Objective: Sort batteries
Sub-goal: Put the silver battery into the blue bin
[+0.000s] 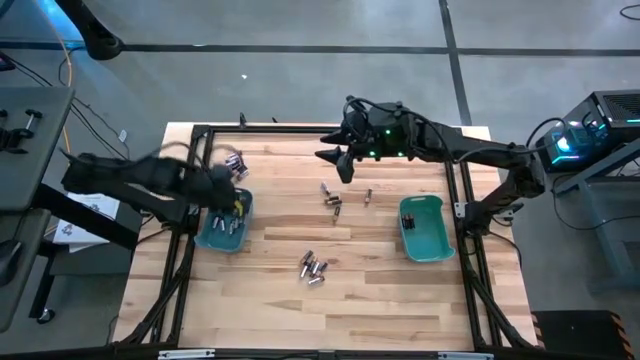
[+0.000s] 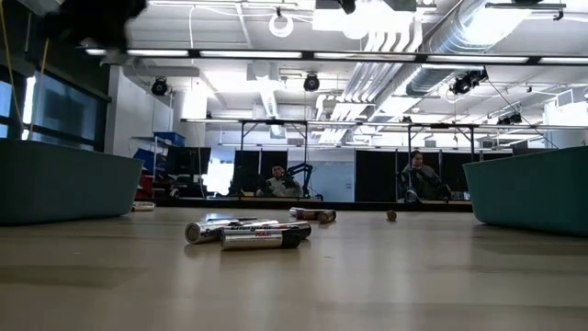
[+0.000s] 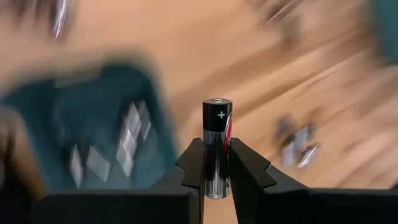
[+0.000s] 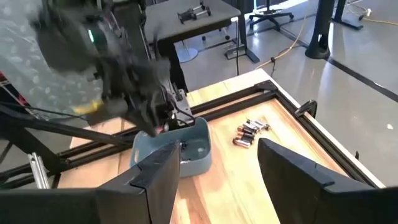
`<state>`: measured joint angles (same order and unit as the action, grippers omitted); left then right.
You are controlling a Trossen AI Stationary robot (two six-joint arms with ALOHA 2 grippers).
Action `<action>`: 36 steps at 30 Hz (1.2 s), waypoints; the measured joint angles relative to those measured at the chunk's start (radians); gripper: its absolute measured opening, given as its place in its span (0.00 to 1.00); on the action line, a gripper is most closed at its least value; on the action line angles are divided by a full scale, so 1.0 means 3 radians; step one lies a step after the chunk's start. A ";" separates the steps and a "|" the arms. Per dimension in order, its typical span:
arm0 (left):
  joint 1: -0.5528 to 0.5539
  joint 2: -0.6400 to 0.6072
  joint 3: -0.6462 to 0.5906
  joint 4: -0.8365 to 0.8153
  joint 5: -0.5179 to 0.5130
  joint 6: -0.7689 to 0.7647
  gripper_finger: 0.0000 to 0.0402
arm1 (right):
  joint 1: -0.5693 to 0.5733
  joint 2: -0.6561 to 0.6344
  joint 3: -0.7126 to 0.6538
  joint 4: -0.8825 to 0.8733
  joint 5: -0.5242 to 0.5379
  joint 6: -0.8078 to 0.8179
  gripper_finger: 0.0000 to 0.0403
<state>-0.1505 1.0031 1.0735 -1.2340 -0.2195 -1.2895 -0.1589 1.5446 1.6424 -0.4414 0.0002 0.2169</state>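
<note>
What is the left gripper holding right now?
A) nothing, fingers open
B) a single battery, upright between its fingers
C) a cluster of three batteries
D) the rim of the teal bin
B: the left wrist view shows the left gripper clamped on one black battery, plus end up.

Two bins flank a table strewn with batteries, one arm over each side.

The left gripper (image 1: pixel 232 200) hangs above the left teal plastic bin (image 1: pixel 222 238), its fingers closed on a dark cylindrical battery (image 3: pixel 216 146); small cells lie in that bin. The right teal plastic bin (image 1: pixel 425 228) sits well apart across the pale wooden table (image 1: pixel 320 300). Between the bins lie clusters of small cylindrical batteries (image 1: pixel 313 267). The right gripper (image 1: pixel 343 160), fingers spread, hovers near the far edge.
</note>
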 joint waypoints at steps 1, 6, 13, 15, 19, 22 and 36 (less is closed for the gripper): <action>-0.0032 -0.0017 -0.0155 0.0014 0.0145 -0.0210 0.08 | 0.0000 0.0009 0.0000 -0.0008 0.0001 -0.0013 0.52; -0.0101 -0.0069 -0.0905 0.0374 0.0549 -0.0897 0.08 | 0.0001 0.0048 -0.0001 -0.0013 0.0000 -0.0053 0.52; -0.0043 -0.0075 -0.1447 0.0452 0.0608 -0.1523 0.08 | 0.0001 0.0049 -0.0001 -0.0009 0.0000 -0.0055 0.52; -0.0004 -0.0057 -0.1512 0.0522 0.0578 -0.1553 0.08 | 0.0001 0.0049 -0.0001 -0.0009 0.0000 -0.0055 0.52; 0.0096 0.0063 -0.1519 0.0558 0.0528 -0.1570 0.08 | 0.0001 0.0049 -0.0001 -0.0008 0.0000 -0.0056 0.52; 0.0160 0.0210 -0.1519 0.0560 0.0530 -0.1532 0.08 | 0.0001 0.0049 -0.0001 -0.0006 0.0000 -0.0067 0.52; 0.0263 0.0922 -0.1519 0.0643 0.0595 -0.1190 0.09 | 0.0001 0.0050 -0.0004 0.0022 0.0000 -0.0087 0.52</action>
<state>-0.0715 1.2797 0.6178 -1.0411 -0.0410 -1.6466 -0.1585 1.5597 1.6413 -0.4348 0.0002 0.1909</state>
